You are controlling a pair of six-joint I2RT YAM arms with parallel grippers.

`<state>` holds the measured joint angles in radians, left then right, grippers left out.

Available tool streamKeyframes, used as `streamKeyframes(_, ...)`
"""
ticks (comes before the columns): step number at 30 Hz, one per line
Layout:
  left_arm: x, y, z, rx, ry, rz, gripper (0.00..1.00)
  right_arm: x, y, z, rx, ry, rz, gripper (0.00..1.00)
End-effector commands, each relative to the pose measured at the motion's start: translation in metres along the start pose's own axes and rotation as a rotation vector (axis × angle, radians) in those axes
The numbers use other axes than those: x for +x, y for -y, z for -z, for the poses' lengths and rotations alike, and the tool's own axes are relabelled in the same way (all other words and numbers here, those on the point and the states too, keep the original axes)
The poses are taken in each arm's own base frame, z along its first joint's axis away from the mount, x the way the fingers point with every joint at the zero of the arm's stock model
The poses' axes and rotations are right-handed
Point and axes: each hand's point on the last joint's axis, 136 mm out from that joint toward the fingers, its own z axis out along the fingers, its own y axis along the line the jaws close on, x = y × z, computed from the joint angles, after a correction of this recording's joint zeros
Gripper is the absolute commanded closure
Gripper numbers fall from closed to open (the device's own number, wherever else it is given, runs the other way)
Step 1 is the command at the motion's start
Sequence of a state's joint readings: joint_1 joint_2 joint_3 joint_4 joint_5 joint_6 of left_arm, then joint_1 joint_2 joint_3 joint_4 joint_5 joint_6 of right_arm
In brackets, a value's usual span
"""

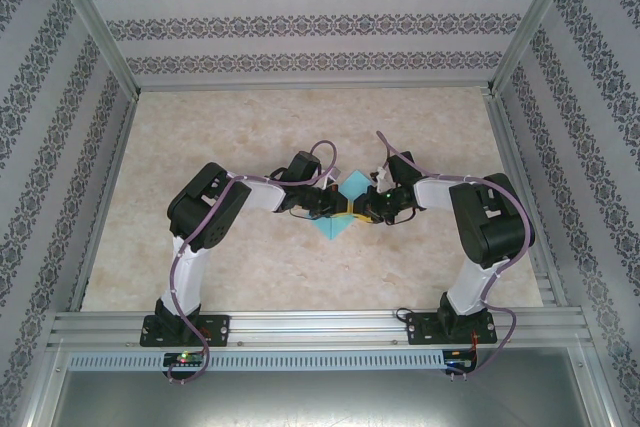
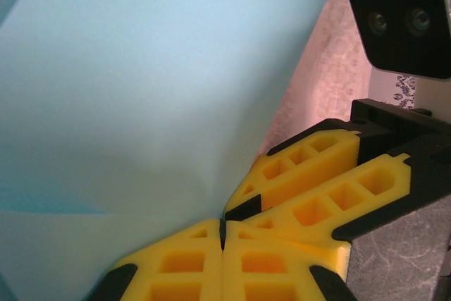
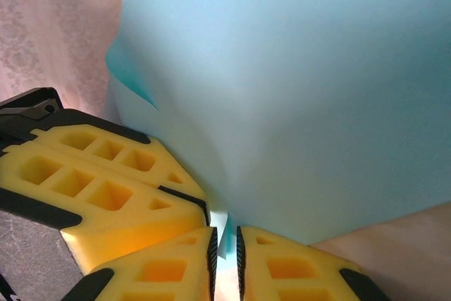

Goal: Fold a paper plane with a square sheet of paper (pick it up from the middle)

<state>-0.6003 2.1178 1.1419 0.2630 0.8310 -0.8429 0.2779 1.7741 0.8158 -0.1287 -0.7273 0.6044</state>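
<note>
both tools meet tip to tip over the middle of the desk [image 1: 250, 277], about midway between its left and right edges. left tool [image 2: 223, 236]: clenched, pads flush, turquoise paper sheet [image 2: 141, 89] coming out of the seam. right tool [image 3: 225, 241]: nearly closed, sliver of sheet not yet pinched in the slit. sheet is bowed, not flat, with its lower corner pointing to the near edge.

Lab test rig, alu frame [image 1: 320, 319], patterned wall panels [image 1: 300, 22], marble-look tabletop [image 1: 250, 137]
</note>
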Motion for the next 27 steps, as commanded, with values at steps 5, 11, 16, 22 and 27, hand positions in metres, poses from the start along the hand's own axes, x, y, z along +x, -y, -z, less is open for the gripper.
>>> streamKeyframes(5,-0.005,0.009,0.004,0.031,0.016,-0.018,1.0,0.0,-0.013,-0.006,-0.055,-0.013,0.012,0.84)
streamKeyframes(11,-0.007,0.014,0.006,0.037,0.018,-0.028,1.0,0.002,-0.007,-0.008,-0.033,-0.022,0.009,0.95)
streamKeyframes(16,-0.01,0.022,0.01,0.04,0.021,-0.039,1.0,0.002,-0.006,-0.007,-0.023,-0.023,0.02,1.0)
streamKeyframes(22,-0.019,0.029,0.022,-0.008,0.03,-0.084,1.0,0.003,0.0,-0.004,0.021,-0.03,0.041,1.0)
streamKeyframes(27,-0.032,0.029,0.03,-0.067,0.025,-0.122,1.0,0.006,0.003,-0.004,0.038,-0.036,0.049,1.0)
